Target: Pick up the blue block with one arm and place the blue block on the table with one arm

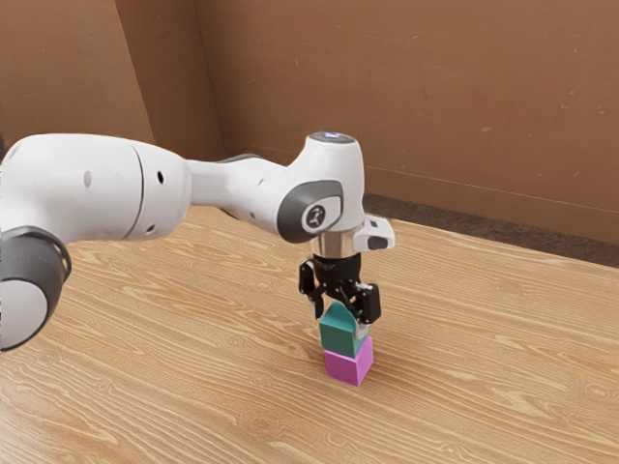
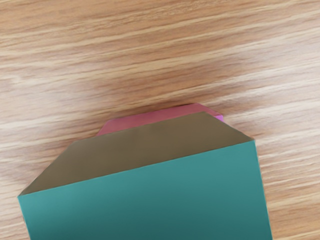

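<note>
Between the fingers [image 1: 339,323], the blue block [image 1: 338,337] is being supported by the magenta block [image 1: 344,369], which is being carried by the counter [image 1: 193,358] below them. Whether the fingers are being clenched or kept released cannot be told.

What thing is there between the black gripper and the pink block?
Between the gripper and the pink block is the blue-green block, as the exterior view shows.

wood-grained table [image 1: 193,319], smooth; blocks [image 1: 342,334] matt, smooth.
</note>
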